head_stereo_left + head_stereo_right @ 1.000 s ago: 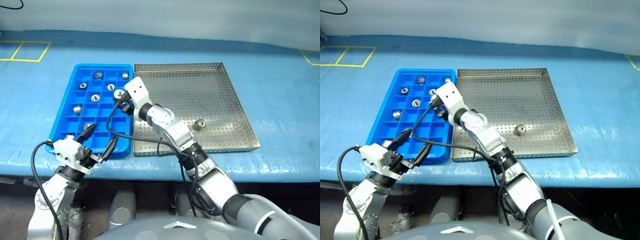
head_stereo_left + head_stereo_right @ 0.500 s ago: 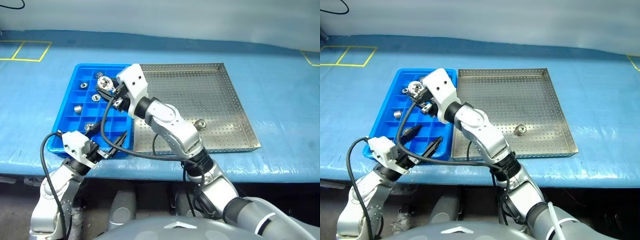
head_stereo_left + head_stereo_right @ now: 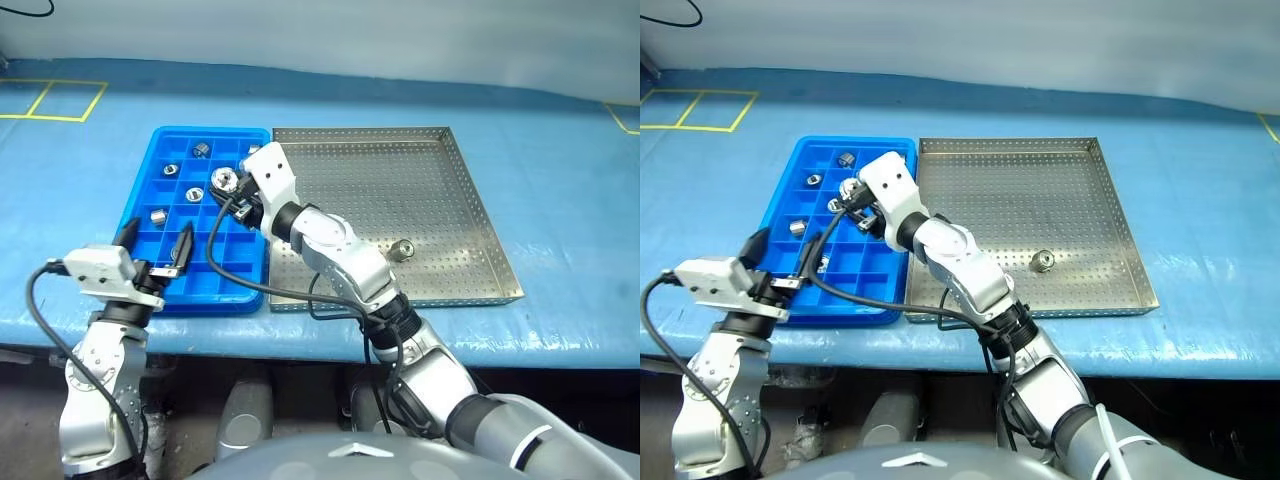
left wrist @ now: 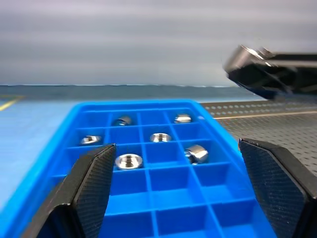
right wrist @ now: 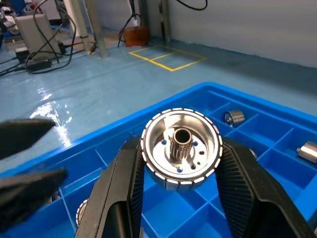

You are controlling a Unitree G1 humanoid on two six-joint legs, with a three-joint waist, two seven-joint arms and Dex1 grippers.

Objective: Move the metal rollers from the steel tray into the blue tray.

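The left gripper (image 3: pixel 153 240) is at the near left corner of the blue tray (image 3: pixel 140 210). Its two black fingers (image 4: pixel 94 181) are spread wide with nothing between them. The near corner of the tray is hidden behind it.

The blue tray lies on the left side of a blue surface (image 3: pixel 560 200). Several metal rollers (image 4: pixel 128 160) sit in its far cells, one to a cell. The ones at the back are small and hard to make out.

The right gripper (image 3: pixel 228 184) hangs over the right part of the blue tray, near its far end. Its fingers (image 5: pixel 242 183) are squeezed on a shiny round roller (image 5: pixel 181 148) and hold it above the cells. Some cells are hidden under the roller and the arm.

Just to the right, the steel tray (image 3: pixel 470 200) touches the blue tray's side. One roller (image 3: pixel 401 248) lies in it, near the front. The right arm covers the tray's near left part.

Yellow lines (image 3: pixel 60 100) are marked on the surface at the far left. In the right wrist view, the shiny surface, the same yellow lines, cables (image 5: pixel 49 54) and a grey box (image 5: pixel 32 27) lie beyond the tray.
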